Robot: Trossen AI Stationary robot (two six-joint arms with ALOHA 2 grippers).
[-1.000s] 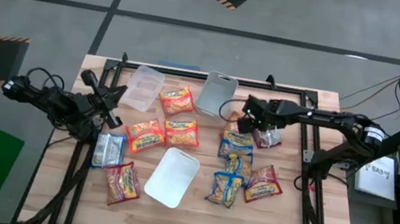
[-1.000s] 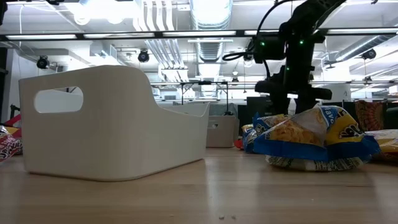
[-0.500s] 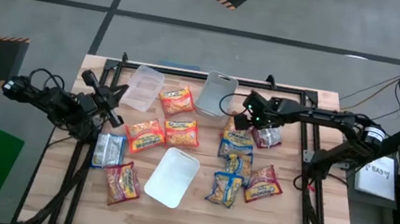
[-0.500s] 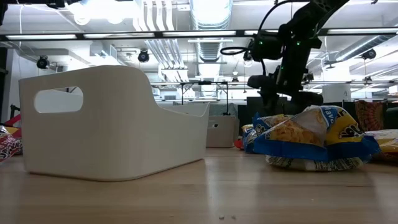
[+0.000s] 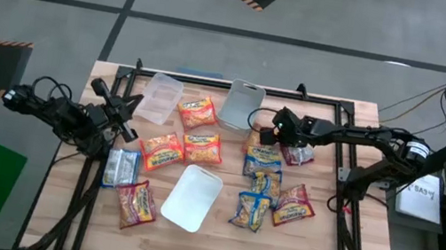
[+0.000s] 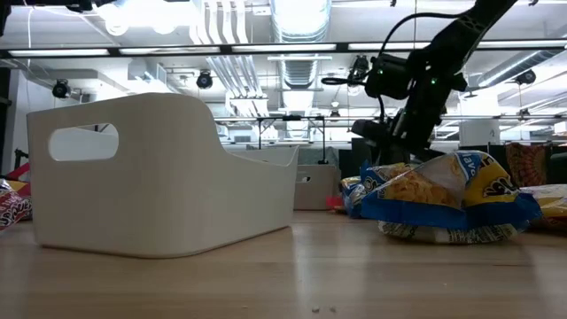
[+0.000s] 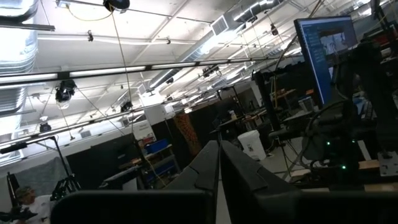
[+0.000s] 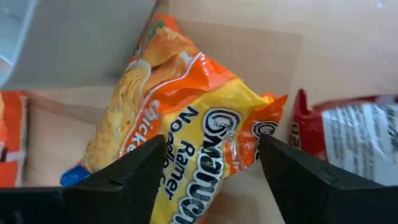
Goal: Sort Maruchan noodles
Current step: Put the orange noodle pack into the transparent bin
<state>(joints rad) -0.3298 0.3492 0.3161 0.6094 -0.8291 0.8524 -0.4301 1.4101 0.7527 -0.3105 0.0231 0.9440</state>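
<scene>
Ramen packets lie flat on the wooden table: orange ones (image 5: 197,112) (image 5: 161,150) (image 5: 202,147), blue-and-yellow ones (image 5: 264,159) (image 5: 251,210) and dark red ones (image 5: 136,204) (image 5: 293,206). My right gripper (image 5: 264,135) is open and tipped down over one orange packet (image 8: 186,137) beside the far grey bin. One finger (image 8: 124,180) stands on each side of that packet, and I cannot see them touch it. A dark red packet (image 8: 348,134) lies just beside it. My left gripper (image 5: 128,110) waits shut above the table's left edge, and its wrist view looks up into the room.
One clear tray and one grey bin sit near the far edge. A white bin (image 5: 192,197) stands in the middle near side and fills the left of the low view (image 6: 159,177). A silver-blue packet (image 5: 120,167) lies at the left. Bare wood shows along the near edge.
My right gripper has come down and tipped forward toward the orange packet by the far grey bin, shifting slightly toward the table's left. The packets, tray and bins have stayed where they were.
</scene>
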